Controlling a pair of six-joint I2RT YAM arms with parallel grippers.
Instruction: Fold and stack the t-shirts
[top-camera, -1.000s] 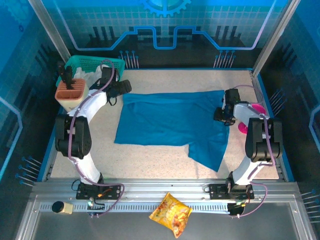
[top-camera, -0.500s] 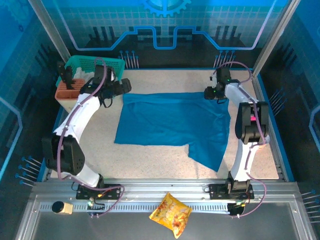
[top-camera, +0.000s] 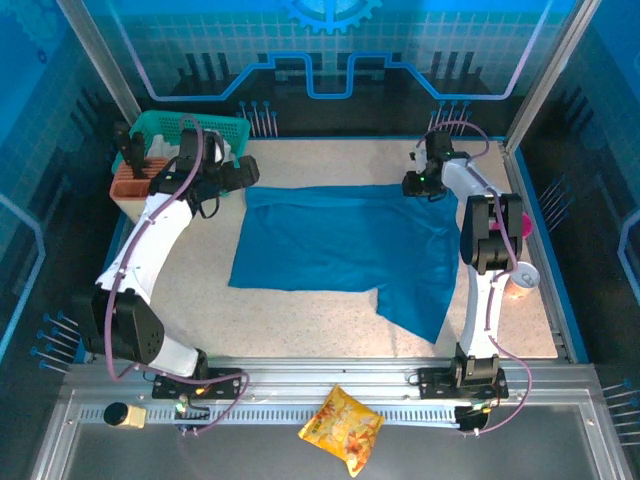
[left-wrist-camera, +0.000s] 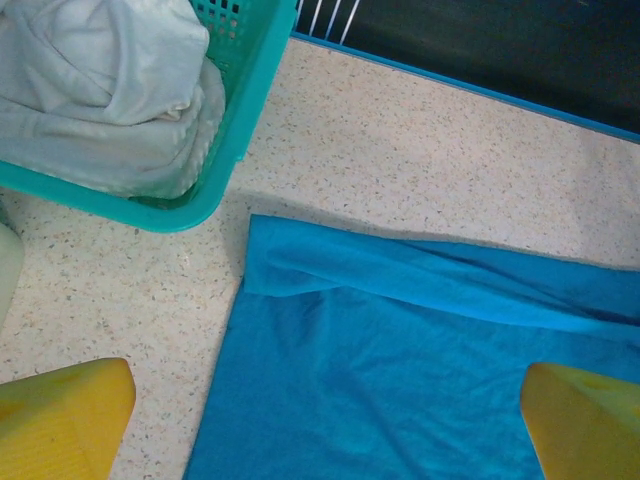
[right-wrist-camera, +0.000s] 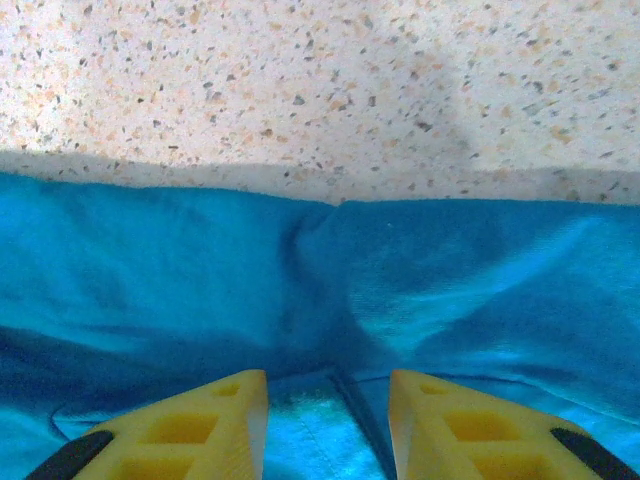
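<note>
A teal-blue t-shirt (top-camera: 340, 240) lies spread flat on the speckled table, with a flap hanging toward the near right. My left gripper (top-camera: 243, 175) hovers at its far left corner. In the left wrist view that gripper (left-wrist-camera: 325, 378) is open wide, and the shirt's folded far edge (left-wrist-camera: 420, 285) lies between and ahead of the yellow fingers (left-wrist-camera: 60, 415). My right gripper (top-camera: 412, 186) is at the shirt's far right corner. In the right wrist view it (right-wrist-camera: 327, 385) is down on the cloth, and its fingers (right-wrist-camera: 215, 420) stand apart astride a seam and a pucker of fabric (right-wrist-camera: 330, 300).
A teal basket (top-camera: 205, 124) holding pale cloth (left-wrist-camera: 100, 80) stands at the far left, an orange-brown holder (top-camera: 135, 180) beside it. A pink cup (top-camera: 520, 220) and a small pale object (top-camera: 521, 282) sit at the right edge. A snack bag (top-camera: 342, 425) lies on the front rail.
The right arm swung from the shirt's right side up to its far right corner, and its jaws narrowed. The left gripper opened wider and stayed at the far left corner.
</note>
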